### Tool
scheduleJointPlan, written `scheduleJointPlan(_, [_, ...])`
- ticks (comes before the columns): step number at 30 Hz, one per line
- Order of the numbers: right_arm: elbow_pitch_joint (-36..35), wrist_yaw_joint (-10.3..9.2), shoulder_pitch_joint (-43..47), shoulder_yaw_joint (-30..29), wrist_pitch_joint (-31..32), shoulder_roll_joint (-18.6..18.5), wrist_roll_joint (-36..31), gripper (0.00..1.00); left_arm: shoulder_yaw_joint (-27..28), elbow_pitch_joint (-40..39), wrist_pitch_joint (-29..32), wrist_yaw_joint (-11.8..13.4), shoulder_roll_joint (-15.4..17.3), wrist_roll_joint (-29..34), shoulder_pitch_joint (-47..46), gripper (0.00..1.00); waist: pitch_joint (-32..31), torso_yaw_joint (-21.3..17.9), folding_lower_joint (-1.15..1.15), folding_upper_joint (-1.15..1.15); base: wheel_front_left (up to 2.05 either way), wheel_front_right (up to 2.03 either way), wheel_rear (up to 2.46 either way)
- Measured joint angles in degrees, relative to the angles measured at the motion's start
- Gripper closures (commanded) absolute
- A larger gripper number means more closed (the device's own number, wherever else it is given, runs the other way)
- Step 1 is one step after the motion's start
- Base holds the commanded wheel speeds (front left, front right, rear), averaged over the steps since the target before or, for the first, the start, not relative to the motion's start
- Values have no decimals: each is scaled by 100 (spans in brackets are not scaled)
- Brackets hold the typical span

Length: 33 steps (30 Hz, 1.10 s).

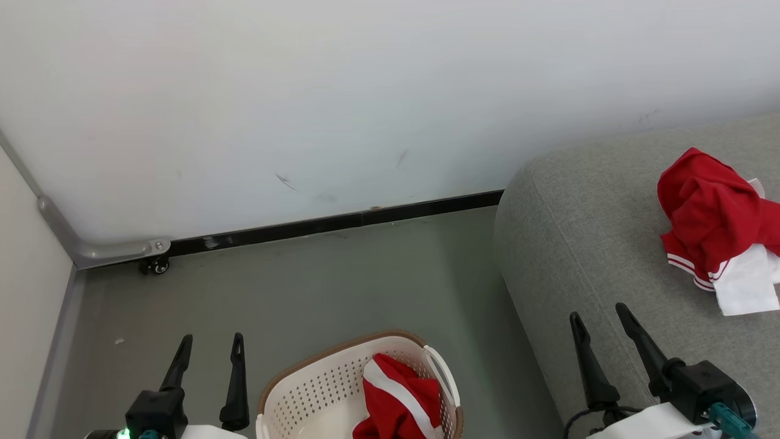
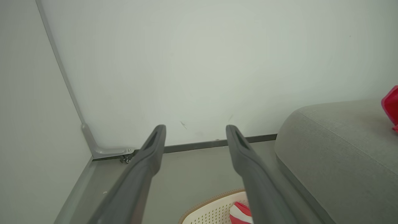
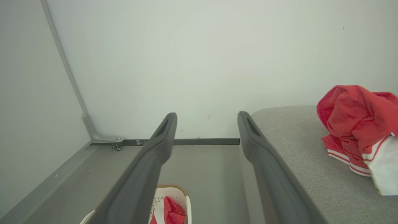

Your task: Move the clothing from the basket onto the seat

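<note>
Head view showed our left claw point(image 1: 212, 336) and right claw point(image 1: 598, 311) both spread wide and holding nothing; the left hung above the floor point(image 1: 341, 280) just beside the basket point(image 1: 317, 360), the right over the near edge of the seat point(image 1: 567, 244). One red garment point(image 1: 707, 219) lay crumpled on the seat; the other garment point(image 1: 399, 396) sat in the basket's right half (white stripe uppermost). We judged the step in hand to be fetching that second piece; doing it well would mean lowering a claw straight into the heap, pinching a thick fold rather than a loose hem, and lifting clear of the basket's rim so nothing snagged or tipped it.
</note>
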Motion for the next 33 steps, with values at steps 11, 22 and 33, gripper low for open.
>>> scheduleJointPlan(11, [-229, 0, 127, -118, 102, 34, -43, 0, 26, 79, 0, 24, 10, 0, 17, 0, 31, 85, 0, 0, 0, 0, 0])
scheduleJointPlan(22, [-389, 0, 247, -115, 160, 66, -43, 0, 90, 94, 0, 25, 14, 0, 18, 0, 27, 142, 0, 0, 0, 0, 0])
scheduleJointPlan(33, [-577, 0, 261, -79, 226, 82, -98, 0, 0, 137, 0, 12, 52, 103, 14, 0, 78, 96, 0, 0, 0, 0, 0])
